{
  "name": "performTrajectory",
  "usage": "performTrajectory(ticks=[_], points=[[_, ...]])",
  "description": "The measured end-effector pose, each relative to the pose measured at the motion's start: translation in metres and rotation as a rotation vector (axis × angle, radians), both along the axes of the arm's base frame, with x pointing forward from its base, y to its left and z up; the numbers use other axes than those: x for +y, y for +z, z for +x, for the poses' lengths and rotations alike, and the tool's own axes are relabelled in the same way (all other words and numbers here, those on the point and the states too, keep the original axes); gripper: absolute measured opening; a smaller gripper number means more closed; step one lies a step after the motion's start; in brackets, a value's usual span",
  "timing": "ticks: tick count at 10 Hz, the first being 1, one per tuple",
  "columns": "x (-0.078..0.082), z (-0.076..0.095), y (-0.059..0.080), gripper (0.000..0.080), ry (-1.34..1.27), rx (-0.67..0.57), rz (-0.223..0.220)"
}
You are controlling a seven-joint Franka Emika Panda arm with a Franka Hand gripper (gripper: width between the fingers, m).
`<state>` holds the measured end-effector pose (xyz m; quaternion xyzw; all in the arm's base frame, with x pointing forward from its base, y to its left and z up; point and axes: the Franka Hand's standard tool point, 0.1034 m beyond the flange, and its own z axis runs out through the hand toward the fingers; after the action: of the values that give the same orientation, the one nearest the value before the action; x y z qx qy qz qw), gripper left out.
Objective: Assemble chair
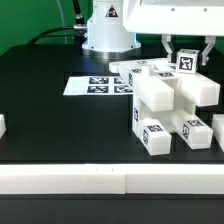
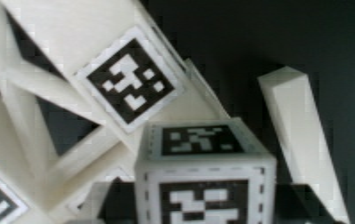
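Hanging above the rear of the part-built chair [image 1: 165, 105], the gripper [image 1: 186, 50] sits high in the exterior view, toward its right. Two grey fingers [image 1: 168, 46] stand apart, w/ a tagged white part [image 1: 186, 63] showing between them. The claw clamps that part. Two fingers show at the bottom of the wrist view.

Wrist view, close range:
- X-braced frame [image 2: 76, 110]: tilted, w/ one large tag [image 2: 135, 80] on a flat face.
- Square leg end [image 2: 200, 170]: in front of the frame, w/ tags on two visible faces.
- Plain white bar [image 2: 298, 120]: slanted, apart from the leg end, against a dark background.

Exterior view, below the claw:
- The chair stands on the black table [image 1: 50, 130], right of centre.
- Seat block [image 1: 153, 95]: forms the side of the build toward the exterior view's left.
- Thick tagged leg [image 1: 155, 137]: low at the front, touching the build. The joint is not discernible.
- Second tagged leg [image 1: 198, 131]: just beside the build, on the exterior view's right.

Further out:
- Marker board [image 1: 95, 87]: flat on the table, to the exterior view's left of the chair, in front of the robot base [image 1: 105, 35].
- White rail [image 1: 110, 180]: runs along the near table edge.
- Small white piece [image 1: 2, 125]: at the exterior view's left edge, well apart from the chair. Its type cannot be told.
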<state>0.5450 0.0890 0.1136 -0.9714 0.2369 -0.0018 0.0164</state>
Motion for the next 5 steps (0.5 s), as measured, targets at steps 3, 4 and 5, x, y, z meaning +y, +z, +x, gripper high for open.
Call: performTrajectory(ticks=[3,4,5], points=[[0.0005,-0.0001,-0.0002,0.0288,-0.192,0.006,0.003],[0.0008,-0.0002,-0.0003,0.0288,-0.254,0.009,0.005],[0.0011,-0.0003,-0.0003,0.0288,-0.296,0.01,0.008]])
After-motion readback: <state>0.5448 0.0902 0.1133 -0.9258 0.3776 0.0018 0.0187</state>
